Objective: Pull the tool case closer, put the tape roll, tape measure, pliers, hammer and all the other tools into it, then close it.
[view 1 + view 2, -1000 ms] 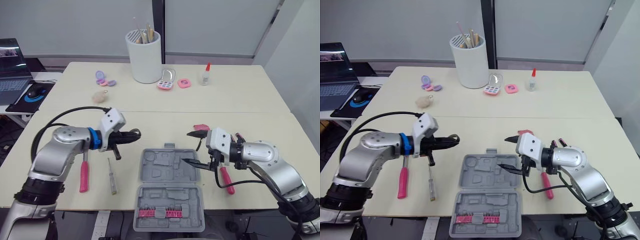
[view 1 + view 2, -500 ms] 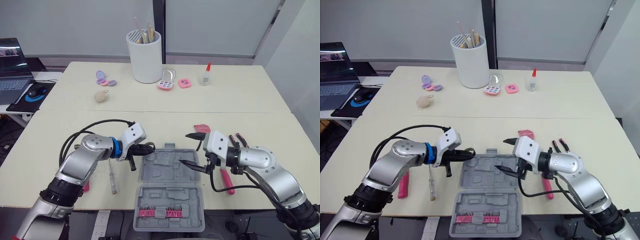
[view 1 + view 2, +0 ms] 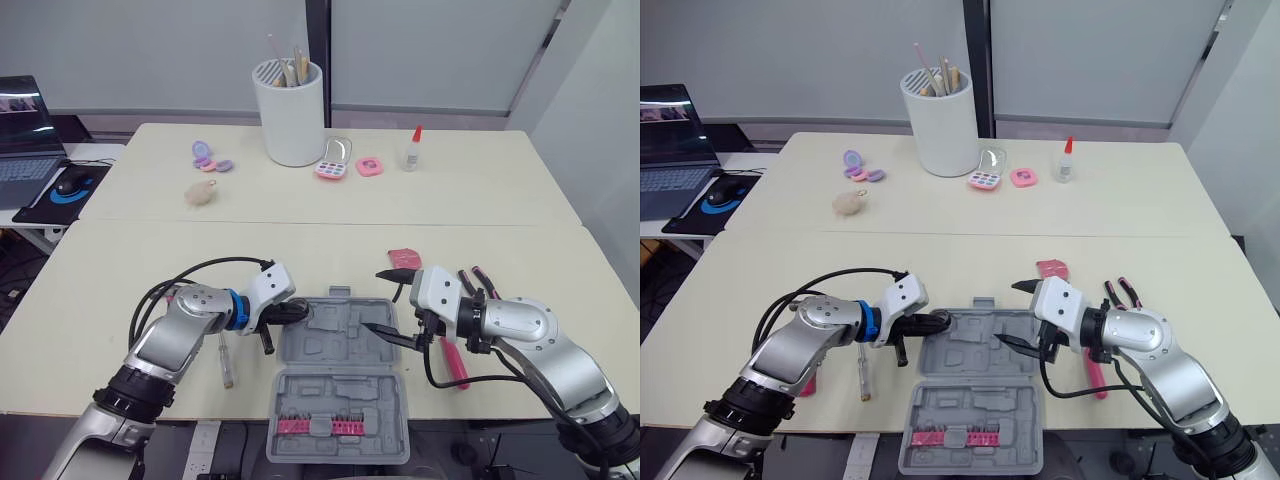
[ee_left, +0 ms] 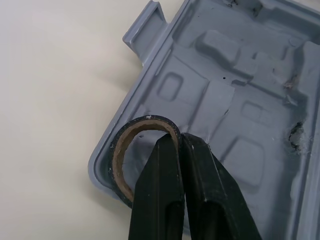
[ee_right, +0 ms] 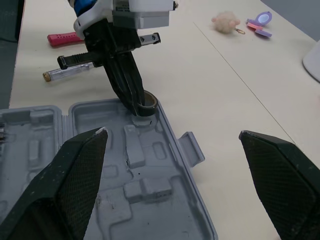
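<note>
The grey tool case (image 3: 340,345) lies open near the table's front edge, with a pink bit strip (image 3: 310,426) in its near half. My left gripper (image 3: 298,312) is shut on the black tape roll (image 4: 146,120), holding it inside the left corner of the case's far half. My right gripper (image 3: 374,300) hangs open over the right side of that half with nothing between its fingers. A screwdriver (image 3: 225,362) lies left of the case. Pliers and a tool with a single pink handle lie to the right, and a pink tape measure (image 3: 404,256) sits behind them.
A tall white cup (image 3: 293,112) of sticks stands at the back centre. Small cosmetic cases (image 3: 332,165), a glue bottle (image 3: 411,150) and a plush ball (image 3: 200,193) lie on the far table. A laptop (image 3: 25,130) sits on a side desk at far left.
My left gripper has carried the tape roll to the right, from left of the case into its far left corner. The right gripper has stayed nearly where it was, still open.
</note>
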`<action>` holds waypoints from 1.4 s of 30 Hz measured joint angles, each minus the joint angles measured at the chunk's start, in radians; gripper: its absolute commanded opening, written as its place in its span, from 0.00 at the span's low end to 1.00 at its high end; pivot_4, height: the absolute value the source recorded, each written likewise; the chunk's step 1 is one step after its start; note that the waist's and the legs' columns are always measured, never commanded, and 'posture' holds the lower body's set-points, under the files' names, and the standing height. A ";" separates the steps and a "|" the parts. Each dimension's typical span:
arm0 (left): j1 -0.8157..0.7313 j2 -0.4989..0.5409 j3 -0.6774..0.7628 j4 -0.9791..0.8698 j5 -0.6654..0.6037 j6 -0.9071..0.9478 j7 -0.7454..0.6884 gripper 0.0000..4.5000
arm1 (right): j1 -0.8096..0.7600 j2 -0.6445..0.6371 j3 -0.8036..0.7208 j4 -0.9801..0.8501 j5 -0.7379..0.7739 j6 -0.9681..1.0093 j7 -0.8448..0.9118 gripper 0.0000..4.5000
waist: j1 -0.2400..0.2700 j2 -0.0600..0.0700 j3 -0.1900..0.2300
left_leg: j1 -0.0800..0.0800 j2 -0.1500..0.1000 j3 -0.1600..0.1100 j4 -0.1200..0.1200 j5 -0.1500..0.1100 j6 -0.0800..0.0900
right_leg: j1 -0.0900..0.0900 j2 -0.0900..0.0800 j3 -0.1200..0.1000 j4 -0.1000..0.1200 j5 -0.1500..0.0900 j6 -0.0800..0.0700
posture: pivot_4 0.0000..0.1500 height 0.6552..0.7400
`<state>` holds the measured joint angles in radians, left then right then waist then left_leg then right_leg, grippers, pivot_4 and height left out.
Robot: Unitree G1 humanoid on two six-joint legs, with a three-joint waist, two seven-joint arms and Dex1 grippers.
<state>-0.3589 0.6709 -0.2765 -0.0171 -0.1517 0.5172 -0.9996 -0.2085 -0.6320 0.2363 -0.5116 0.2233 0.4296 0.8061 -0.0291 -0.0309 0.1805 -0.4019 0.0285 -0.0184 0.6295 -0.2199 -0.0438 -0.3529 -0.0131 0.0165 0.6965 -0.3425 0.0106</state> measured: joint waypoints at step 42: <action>0.001 -0.052 -0.021 0.062 0.075 -0.086 0.006 0.00 | 0.023 0.012 0.001 -0.016 -0.015 0.008 -0.003 1.00 | -0.001 0.000 0.000 | 0.001 0.000 0.000 0.000 0.000 0.000 | 0.001 0.000 0.000 0.000 0.000 0.000 | 1.00 1.00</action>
<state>-0.3583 0.6192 -0.2979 0.0453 -0.0767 0.4314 -0.9931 -0.1857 -0.6200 0.2378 -0.5272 0.2084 0.4377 0.8027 -0.0299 -0.0309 0.1805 -0.4012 0.0285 -0.0186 0.6296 -0.2199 -0.0438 -0.3523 -0.0131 0.0164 0.6969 -0.3425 0.0106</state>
